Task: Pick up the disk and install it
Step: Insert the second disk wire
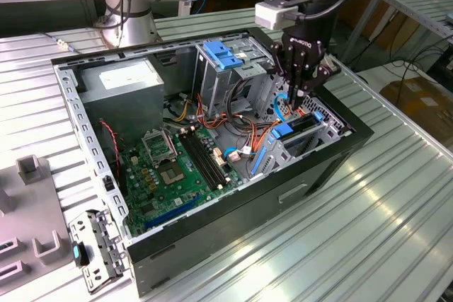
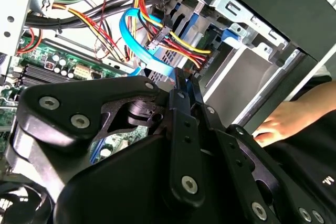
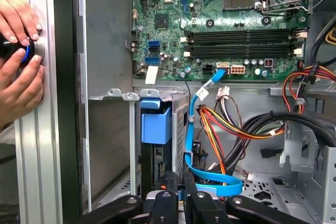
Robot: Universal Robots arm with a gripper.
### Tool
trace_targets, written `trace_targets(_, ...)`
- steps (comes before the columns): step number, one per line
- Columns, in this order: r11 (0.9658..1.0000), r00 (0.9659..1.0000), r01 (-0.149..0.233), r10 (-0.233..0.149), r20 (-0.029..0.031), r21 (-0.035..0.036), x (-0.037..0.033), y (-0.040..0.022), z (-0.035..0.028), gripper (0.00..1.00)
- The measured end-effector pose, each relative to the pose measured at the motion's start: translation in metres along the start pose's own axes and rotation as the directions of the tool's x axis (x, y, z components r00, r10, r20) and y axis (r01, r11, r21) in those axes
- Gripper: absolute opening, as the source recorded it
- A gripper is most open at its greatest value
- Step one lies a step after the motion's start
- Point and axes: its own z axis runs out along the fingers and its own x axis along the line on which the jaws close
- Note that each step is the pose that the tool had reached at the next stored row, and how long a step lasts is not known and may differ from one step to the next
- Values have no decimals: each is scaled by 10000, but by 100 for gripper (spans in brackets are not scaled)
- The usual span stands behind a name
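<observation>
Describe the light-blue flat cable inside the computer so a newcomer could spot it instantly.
Look into the open computer case, at the drive cage on the exterior view's right, just under the claw. The light-blue flat cable loops there; its neighbours are thin round red, yellow and orange wires.

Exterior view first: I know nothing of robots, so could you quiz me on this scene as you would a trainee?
1. True or false: the case lies open, with its motherboard showing.
2. In the exterior view, the gripper hangs over: A) the motherboard; B) the drive bay at that view's right; C) the bare table.
3. In the first wrist view, what colour is the flat cable looping near the gripper?

Key: 1 true; 2 B; 3 blue.
</observation>
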Motion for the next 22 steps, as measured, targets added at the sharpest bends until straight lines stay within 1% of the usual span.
trace_targets(1, 10000, 10000, -18, 18, 2, 51, 0, 8, 2, 16)
trace_targets(2, 10000, 10000, -30, 30, 3, 80, -1, 10, 4, 16)
trace_targets(3, 9999, 10000, -60, 60, 9, 134, -2, 13, 6, 16)
trace_targets(4, 9998, 9999, -113, 113, 17, 173, -4, 18, 11, 16)
trace_targets(6, 9997, 9998, -177, 177, 28, 174, -5, 24, 15, 16)
trace_targets(8, 9996, 9997, -243, 242, 25, 160, -7, 28, 21, 16)
trace_targets(10, 9991, 9991, -420, 420, 8, 112, -8, 30, 27, 16)
trace_targets(11, 9982, 9982, -603, 603, -12, 63, -8, 31, 29, 16)
trace_targets(12, 9978, 9979, -655, 655, -15, 50, -8, 32, 30, 16)
trace_targets(14, 9978, 9978, -656, 656, -3, 49, -9, 32, 32, 16)
trace_targets(21, 9978, 9978, -657, 657, -2, 51, -8, 32, 31, 16)
trace_targets(22, 9978, 9978, -658, 658, 7, 51, -7, 32, 31, 16)
